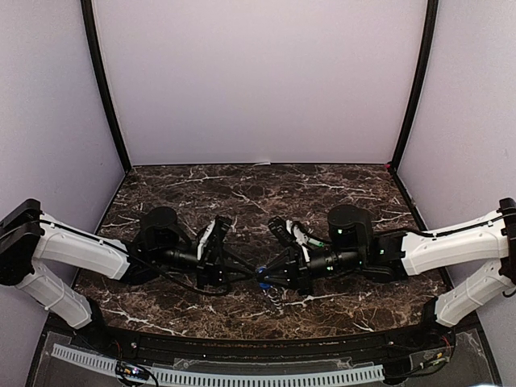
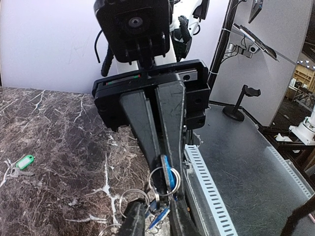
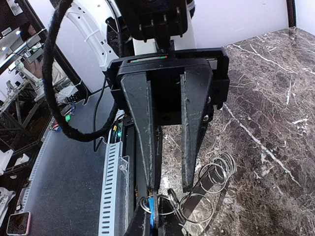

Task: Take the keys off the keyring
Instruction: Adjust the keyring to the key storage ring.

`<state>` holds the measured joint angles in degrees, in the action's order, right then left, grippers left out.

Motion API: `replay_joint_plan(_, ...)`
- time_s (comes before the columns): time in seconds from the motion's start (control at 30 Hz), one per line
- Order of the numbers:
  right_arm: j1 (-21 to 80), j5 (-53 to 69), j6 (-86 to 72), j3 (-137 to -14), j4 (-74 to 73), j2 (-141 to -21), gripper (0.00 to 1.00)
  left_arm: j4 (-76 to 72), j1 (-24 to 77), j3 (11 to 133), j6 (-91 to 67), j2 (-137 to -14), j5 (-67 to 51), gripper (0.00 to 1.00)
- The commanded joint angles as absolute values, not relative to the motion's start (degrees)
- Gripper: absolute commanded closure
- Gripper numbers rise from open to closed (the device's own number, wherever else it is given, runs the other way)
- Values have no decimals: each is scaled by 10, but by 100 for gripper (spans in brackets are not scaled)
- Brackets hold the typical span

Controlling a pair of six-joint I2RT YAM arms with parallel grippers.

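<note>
Keyring loops of wire (image 2: 132, 199) are hanging between both grippers near the table's middle, carrying a blue key (image 2: 170, 178). Left gripper (image 2: 162, 160) is pinching the blue key, jaws closed. Right gripper (image 3: 170, 189) is straddling the loops, jaws standing apart. Green-tagged key (image 2: 23, 162) is lying well apart on the marble table (image 2: 59, 128).

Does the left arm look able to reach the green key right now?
Probably yes: the green key lies uncovered on the table, clear of the wire rings where the left gripper sits, jaws closed.
</note>
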<state>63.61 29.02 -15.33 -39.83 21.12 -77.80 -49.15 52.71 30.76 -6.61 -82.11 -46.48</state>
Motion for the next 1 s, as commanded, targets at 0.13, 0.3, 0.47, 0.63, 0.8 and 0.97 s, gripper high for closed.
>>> replay_joint_plan(0.13, 629, 310, -159, -405, 261, -780, 100, -474, 538, 336, -43, -825, -474, 83)
replay_joint_plan(0.3, 628, 310, -160, -406, 260, -780, 100, -442, 541, 348, -24, -825, -475, 85)
replay_joint_plan(0.47, 627, 306, -160, -405, 260, -778, 100, -468, 545, 343, -41, -830, -489, 96)
replay_joint_plan(0.63, 622, 285, -161, -395, 256, -764, 100, -486, 547, 335, -55, -834, -498, 100)
replay_joint_plan(0.8, 617, 267, -164, -381, 244, -741, 100, -494, 547, 323, -56, -825, -477, 100)
replay_joint_plan(0.97, 614, 249, -168, -362, 234, -718, 100, -515, 546, 310, -64, -816, -465, 100)
